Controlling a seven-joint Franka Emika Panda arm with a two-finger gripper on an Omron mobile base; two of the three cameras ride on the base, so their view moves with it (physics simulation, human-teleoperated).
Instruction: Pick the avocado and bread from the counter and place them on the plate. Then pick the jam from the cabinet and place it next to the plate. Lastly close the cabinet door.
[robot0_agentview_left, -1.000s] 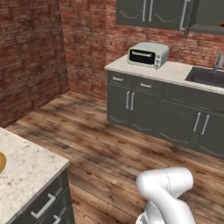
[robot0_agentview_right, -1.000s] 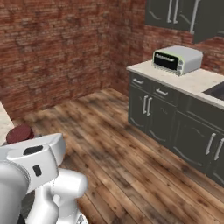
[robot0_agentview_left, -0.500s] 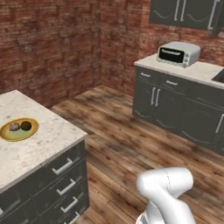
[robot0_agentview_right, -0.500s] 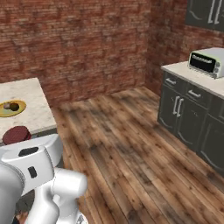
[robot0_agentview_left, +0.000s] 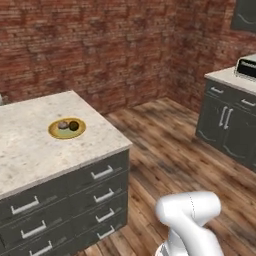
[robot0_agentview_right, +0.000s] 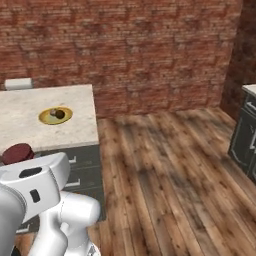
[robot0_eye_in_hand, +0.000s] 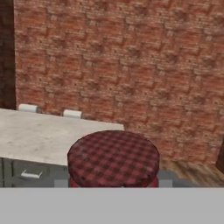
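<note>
The jam (robot0_eye_in_hand: 113, 159), a red jar with a dark red plaid lid, sits between the finger tips of my gripper (robot0_eye_in_hand: 113, 183), which is shut on it. Its lid (robot0_agentview_right: 17, 153) also shows at the lower left of the right base view, just above my white arm. The beige speckled counter (robot0_agentview_left: 30, 150) (robot0_agentview_right: 30, 102) (robot0_eye_in_hand: 35, 138) lies ahead of it. On that counter the yellow plate (robot0_agentview_left: 54, 132) (robot0_agentview_right: 45, 118) carries the grey-brown bread (robot0_agentview_left: 63, 125) and the dark avocado (robot0_agentview_left: 74, 125) (robot0_agentview_right: 59, 114). A corner of a dark wall cabinet (robot0_agentview_left: 245, 15) shows at the top right; I cannot make out its door.
A brick wall (robot0_eye_in_hand: 131, 65) runs behind the counter. Dark base cabinets (robot0_agentview_left: 230, 125) (robot0_agentview_right: 247, 135) with a toaster oven (robot0_agentview_left: 247, 67) stand at the right, across a stretch of wooden floor (robot0_agentview_right: 170, 175). Small white objects (robot0_eye_in_hand: 28, 107) (robot0_agentview_right: 18, 83) sit at the counter's far edge.
The base has turned, so the whole picture has shifted: the counter with the plate has come into fuller view and the toaster oven has slid to the right edge. The grip on the jam is unchanged.
</note>
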